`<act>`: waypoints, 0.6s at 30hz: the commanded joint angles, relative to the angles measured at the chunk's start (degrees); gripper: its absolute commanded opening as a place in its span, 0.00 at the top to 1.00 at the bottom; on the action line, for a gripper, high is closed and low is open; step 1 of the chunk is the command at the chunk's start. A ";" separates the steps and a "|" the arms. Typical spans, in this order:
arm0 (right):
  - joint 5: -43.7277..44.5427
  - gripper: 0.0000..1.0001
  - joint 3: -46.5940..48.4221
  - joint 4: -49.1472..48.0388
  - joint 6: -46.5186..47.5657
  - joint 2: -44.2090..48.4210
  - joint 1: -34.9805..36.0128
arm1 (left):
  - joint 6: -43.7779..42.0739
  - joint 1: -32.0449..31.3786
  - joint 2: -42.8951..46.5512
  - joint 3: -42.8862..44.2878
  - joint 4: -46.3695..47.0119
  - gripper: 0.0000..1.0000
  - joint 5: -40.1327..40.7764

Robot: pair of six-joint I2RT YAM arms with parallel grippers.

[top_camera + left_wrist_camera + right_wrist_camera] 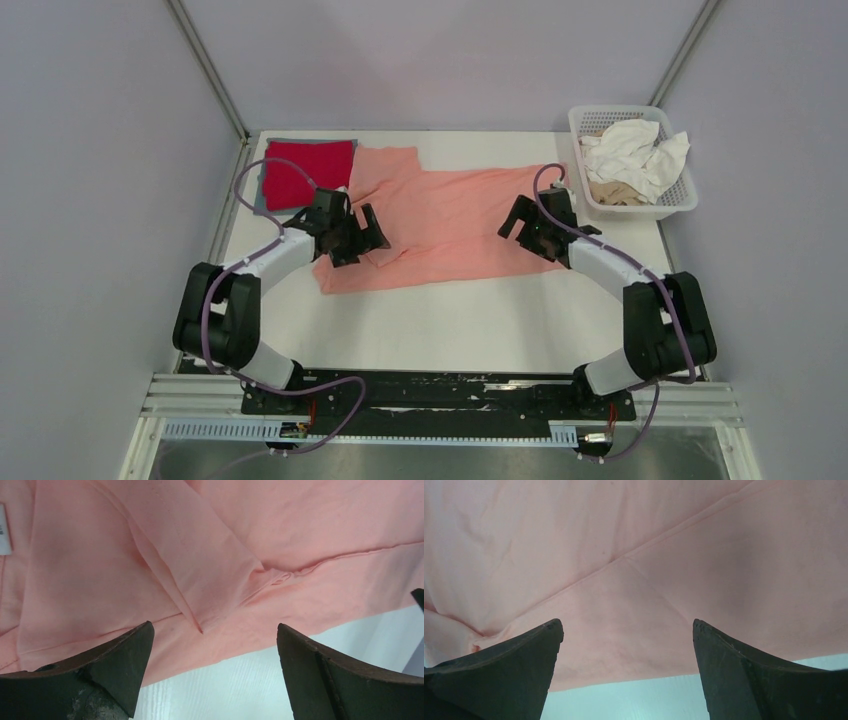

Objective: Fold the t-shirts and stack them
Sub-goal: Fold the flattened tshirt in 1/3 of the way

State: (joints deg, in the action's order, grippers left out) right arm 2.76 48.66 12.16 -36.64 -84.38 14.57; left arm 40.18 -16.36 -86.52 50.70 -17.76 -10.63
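A salmon-pink t-shirt [440,225] lies partly folded across the middle of the table. It fills the left wrist view [210,570] and the right wrist view [639,580]. A folded red t-shirt [305,170] lies at the back left on a grey-blue one [262,195]. White and beige t-shirts [632,155] are heaped in the basket. My left gripper [360,238] is open and empty over the pink shirt's left part, by a sleeve fold. My right gripper [522,228] is open and empty over the shirt's right edge. Both sets of fingers hang above the cloth's near hem.
A white plastic lattice basket [682,200] stands at the back right corner. Grey walls close in the table [450,320] on three sides. Bare white tabletop runs in front of the pink shirt.
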 commanded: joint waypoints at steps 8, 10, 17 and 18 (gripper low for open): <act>-2.98 0.00 -2.32 -2.85 2.03 -3.68 0.15 | 2.09 0.21 -7.01 5.34 7.31 0.00 -3.60; -2.78 0.00 -2.36 -2.87 2.23 -3.66 0.11 | 1.34 0.19 -8.80 7.64 5.38 0.00 -1.43; -2.81 0.00 -2.37 -2.83 2.45 -3.79 0.11 | 2.67 0.19 -13.23 10.66 10.07 0.00 -7.17; -2.77 0.00 -2.30 -2.84 2.45 -3.89 0.08 | 2.91 0.19 -14.22 11.14 10.49 0.00 -7.58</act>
State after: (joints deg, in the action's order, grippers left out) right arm -0.03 46.41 11.62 -35.40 -87.99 14.66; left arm 42.02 -16.34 -98.61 58.87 -11.46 -14.33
